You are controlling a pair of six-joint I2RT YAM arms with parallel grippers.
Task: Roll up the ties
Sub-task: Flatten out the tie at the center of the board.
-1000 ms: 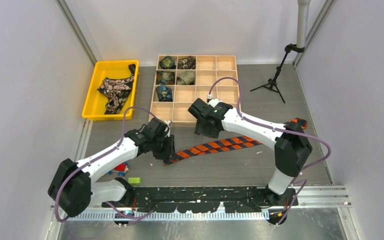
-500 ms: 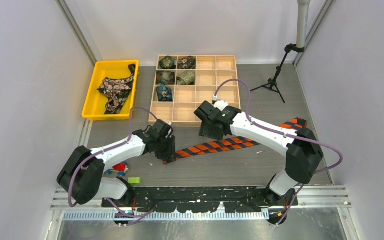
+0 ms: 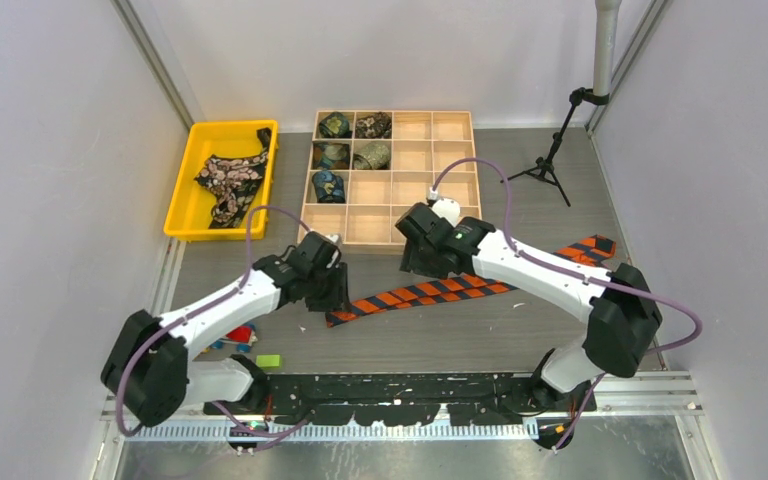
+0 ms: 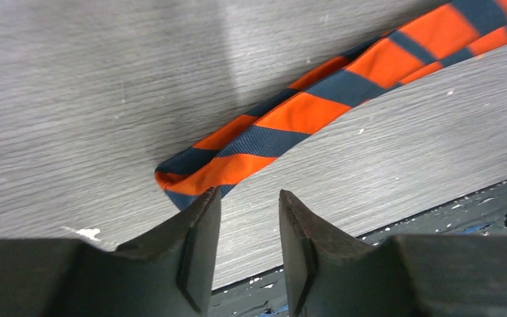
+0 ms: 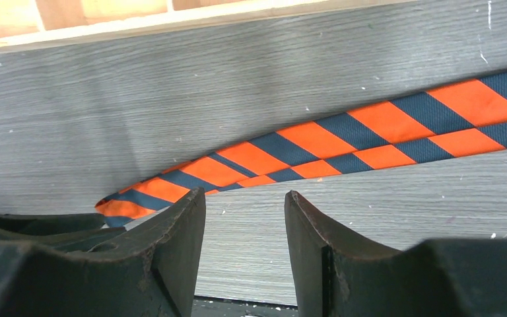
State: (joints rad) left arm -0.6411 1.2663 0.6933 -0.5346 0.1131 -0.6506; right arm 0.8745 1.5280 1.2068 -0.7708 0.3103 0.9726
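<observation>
An orange-and-dark striped tie (image 3: 430, 290) lies flat and unrolled on the grey table, running from its narrow end at the left up toward the right. In the left wrist view that narrow end (image 4: 191, 173) sits just ahead of my left finger (image 4: 195, 231). My left gripper (image 4: 247, 198) (image 3: 328, 298) is open over it, with bare table between its jaws. My right gripper (image 5: 244, 198) (image 3: 422, 268) hovers open a little further along the tie (image 5: 343, 135), holding nothing. A black tie with pink flowers (image 3: 228, 180) lies in the yellow tray (image 3: 185, 205).
A wooden compartment box (image 3: 430, 160) behind the arms holds several small rolled ties (image 3: 371, 155) in its left cells. Toy blocks (image 3: 242, 337) lie by the left arm's base. A black tripod (image 3: 545, 165) stands at back right. White walls close both sides.
My right gripper has drifted slightly to the right along the tie. My left gripper has edged a little away from the table's front edge. The tie has stayed put.
</observation>
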